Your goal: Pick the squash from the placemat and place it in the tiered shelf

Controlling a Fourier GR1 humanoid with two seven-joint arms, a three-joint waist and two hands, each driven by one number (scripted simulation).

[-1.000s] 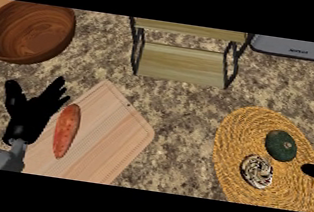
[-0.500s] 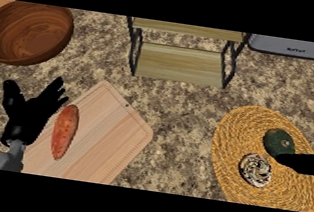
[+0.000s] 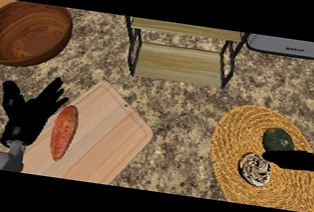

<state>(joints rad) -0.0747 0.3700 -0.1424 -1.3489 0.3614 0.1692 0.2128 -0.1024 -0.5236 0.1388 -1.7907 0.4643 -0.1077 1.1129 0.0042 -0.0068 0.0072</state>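
squash (image 3: 278,139): far side of mat (image 3: 228,173), right
right hand (image 3: 309,160): fingers spread, thumb just near of squash, not gripping
nearer hand: right
shelf (image 3: 180,63): far-left of squash
left hand (image 3: 31,110): spread, resting left

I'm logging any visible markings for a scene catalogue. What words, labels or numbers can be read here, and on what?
Grey appliance at the counter's far right: a small dark marking on its front, too blurred to read.
Nothing else carries any text.
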